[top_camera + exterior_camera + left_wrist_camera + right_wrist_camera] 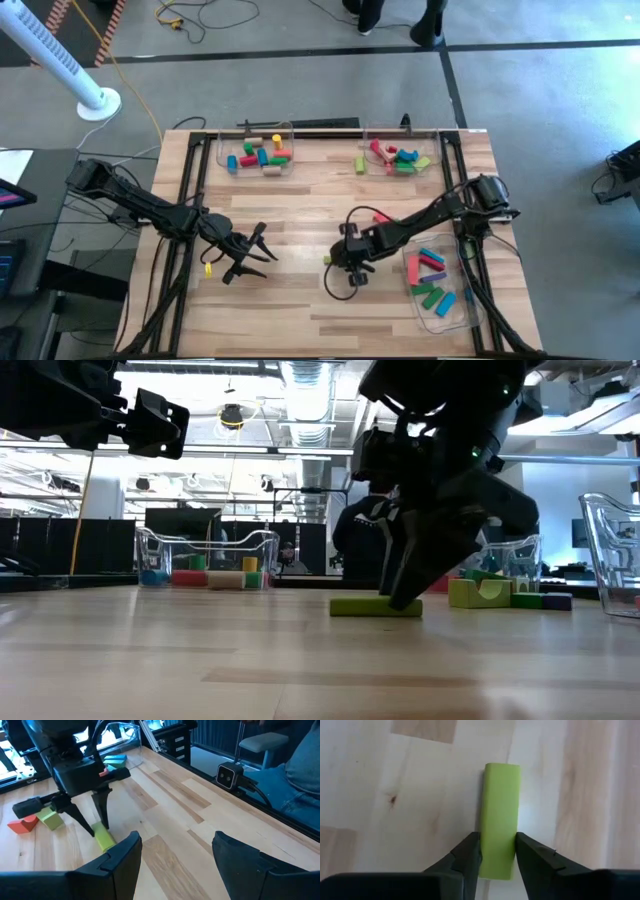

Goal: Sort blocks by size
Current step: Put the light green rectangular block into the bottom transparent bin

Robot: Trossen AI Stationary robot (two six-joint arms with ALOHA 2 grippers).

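A light-green bar block (500, 810) lies flat on the table near its middle (328, 260). My right gripper (498, 857) stands over it, pointing steeply down, shut on one end of the block (375, 606). My left gripper (248, 256) waits open above the table's left half, with nothing between its fingers (175, 855). A red block (22, 825) and a green block (50, 818) rest on the table beyond the right gripper. Other coloured blocks lie in three clear trays. My right gripper pinches the green block's two long sides (495, 854) between its two fingers, close to one end. The fingers (405, 598) come from above, slanting down, and lie across the bar. The block lies flat on the table.
Two clear trays (255, 152) (395, 157) with blocks stand along the far edge. A third tray (437, 285) sits at the right near side beside the right arm. A small yellow tag hangs on the left arm's cable. Bare wood stretches between the two grippers.
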